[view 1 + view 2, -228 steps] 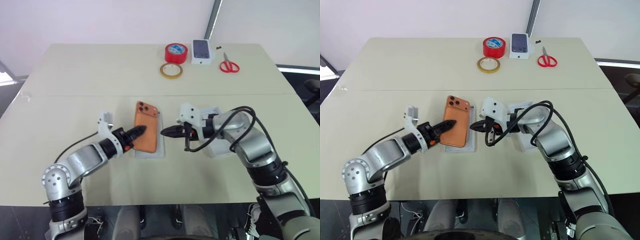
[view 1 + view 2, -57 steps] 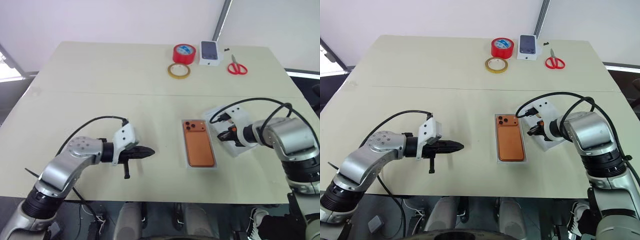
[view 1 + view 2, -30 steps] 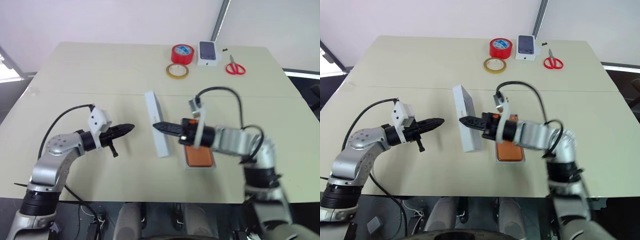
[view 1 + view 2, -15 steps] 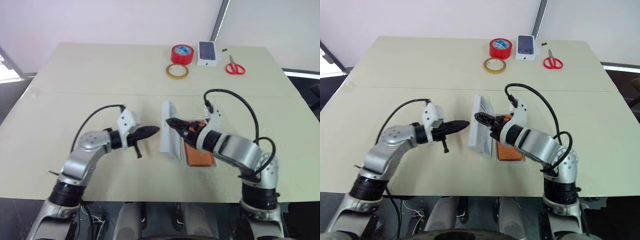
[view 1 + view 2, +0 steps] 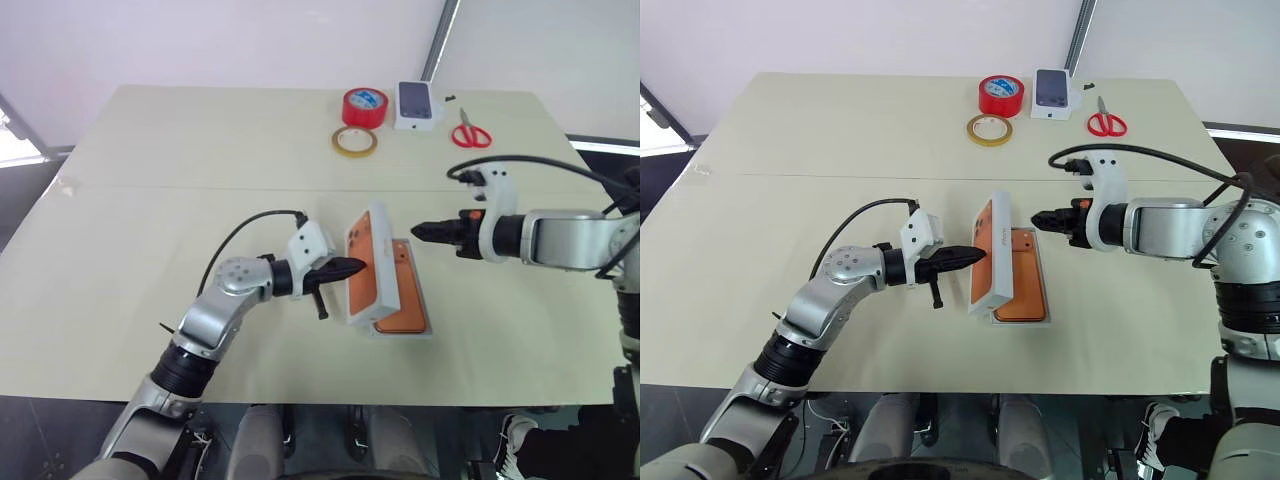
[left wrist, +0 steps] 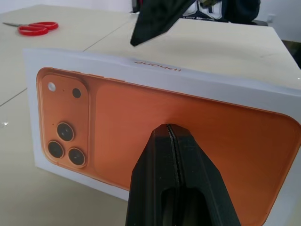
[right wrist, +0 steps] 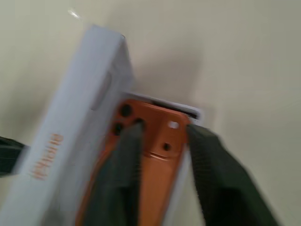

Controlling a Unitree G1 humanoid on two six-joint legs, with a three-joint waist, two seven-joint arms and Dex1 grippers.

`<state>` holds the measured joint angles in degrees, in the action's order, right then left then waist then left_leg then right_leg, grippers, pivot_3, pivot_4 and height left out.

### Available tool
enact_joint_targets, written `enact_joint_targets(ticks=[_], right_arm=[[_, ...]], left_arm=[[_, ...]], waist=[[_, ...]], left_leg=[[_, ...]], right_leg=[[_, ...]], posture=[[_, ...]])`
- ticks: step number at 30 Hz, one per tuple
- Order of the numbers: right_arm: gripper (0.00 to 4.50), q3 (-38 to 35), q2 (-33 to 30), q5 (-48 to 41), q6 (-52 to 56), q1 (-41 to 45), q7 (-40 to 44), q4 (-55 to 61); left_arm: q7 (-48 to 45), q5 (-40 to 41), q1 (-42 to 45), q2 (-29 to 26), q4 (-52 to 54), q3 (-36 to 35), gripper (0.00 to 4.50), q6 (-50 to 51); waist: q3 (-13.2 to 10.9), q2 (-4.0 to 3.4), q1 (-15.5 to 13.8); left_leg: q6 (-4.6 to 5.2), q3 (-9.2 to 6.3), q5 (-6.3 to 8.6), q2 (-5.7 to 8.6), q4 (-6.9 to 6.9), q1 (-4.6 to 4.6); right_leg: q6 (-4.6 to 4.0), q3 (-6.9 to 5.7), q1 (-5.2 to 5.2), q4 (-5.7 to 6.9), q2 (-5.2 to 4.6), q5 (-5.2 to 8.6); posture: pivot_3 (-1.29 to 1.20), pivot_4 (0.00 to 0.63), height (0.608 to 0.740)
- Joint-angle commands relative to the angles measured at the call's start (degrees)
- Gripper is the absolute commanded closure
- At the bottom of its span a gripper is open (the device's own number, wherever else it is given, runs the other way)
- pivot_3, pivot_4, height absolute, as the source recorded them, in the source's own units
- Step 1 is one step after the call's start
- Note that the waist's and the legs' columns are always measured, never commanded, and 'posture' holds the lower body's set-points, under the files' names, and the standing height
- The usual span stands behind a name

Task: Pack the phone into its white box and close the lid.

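The orange phone (image 5: 405,296) lies back up in the white box (image 5: 426,330) near the table's front. The lid (image 5: 372,287) stands tilted on its long edge over the box's left side, its printed orange face turned toward my left arm. My left gripper (image 5: 356,268) is shut, its tip against that printed face (image 6: 117,117). Off to the lid's right and apart from it, my right gripper (image 5: 420,230) points back at it. In the right wrist view its fingers (image 7: 124,174) stand a little apart, with the phone (image 7: 160,141) between them.
At the table's far edge stand a red tape roll (image 5: 367,106), a yellow tape ring (image 5: 355,141), a small white box showing a dark phone (image 5: 416,104) and red scissors (image 5: 470,133). A seam crosses the table behind the box.
The lid has shifted right and leans over the box, printed face now showing. My right gripper let go of it and drew back to the right. My left gripper came right up to the lid.
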<state>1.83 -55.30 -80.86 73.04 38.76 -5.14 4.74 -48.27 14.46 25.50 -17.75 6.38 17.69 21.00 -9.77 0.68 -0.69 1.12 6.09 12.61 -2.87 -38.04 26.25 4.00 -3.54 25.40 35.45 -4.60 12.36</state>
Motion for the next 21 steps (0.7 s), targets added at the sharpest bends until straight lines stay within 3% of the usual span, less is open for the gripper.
enact_joint_targets(ticks=[1,9,16,21], right_arm=[[4.47,2.13,-1.99,10.65,-3.0,1.9,10.9,4.53],[4.47,14.97,-8.47,40.4,-18.17,-0.07,30.06,13.01],[4.47,15.46,-7.3,51.11,-22.93,-0.96,38.42,13.71],[4.47,14.41,-6.48,54.55,-23.43,-1.59,42.61,14.17]], left_arm=[[0.3,-0.21,0.9,0.85,0.44,0.35,4.5,0.07],[4.98,2.6,1.11,0.76,1.51,-7.31,4.5,3.81],[7.02,2.35,0.54,-2.82,0.02,-11.79,4.5,7.39],[5.0,1.67,0.06,-4.95,0.06,-9.39,4.5,9.95]], waist=[[0.0,0.0,0.0],[-0.01,-0.01,0.02],[-0.01,-0.01,-0.03],[-0.02,0.0,-0.07]], left_leg=[[0.0,-0.01,0.0,0.0,0.0,0.0],[0.0,-0.02,0.0,-0.02,-0.03,0.02],[-0.01,-0.01,0.0,0.0,-0.04,0.02],[-0.02,0.0,0.0,0.01,-0.05,0.02]], right_leg=[[0.0,0.0,0.0,0.0,0.0,0.0],[0.01,-0.01,0.03,-0.01,-0.05,0.01],[0.01,-0.03,0.04,0.01,-0.04,0.01],[0.01,-0.03,0.02,0.0,-0.08,0.01]], posture=[[0.0,0.15,0.74],[0.0,0.15,0.74],[0.0,0.15,0.74],[0.0,0.15,0.74]])
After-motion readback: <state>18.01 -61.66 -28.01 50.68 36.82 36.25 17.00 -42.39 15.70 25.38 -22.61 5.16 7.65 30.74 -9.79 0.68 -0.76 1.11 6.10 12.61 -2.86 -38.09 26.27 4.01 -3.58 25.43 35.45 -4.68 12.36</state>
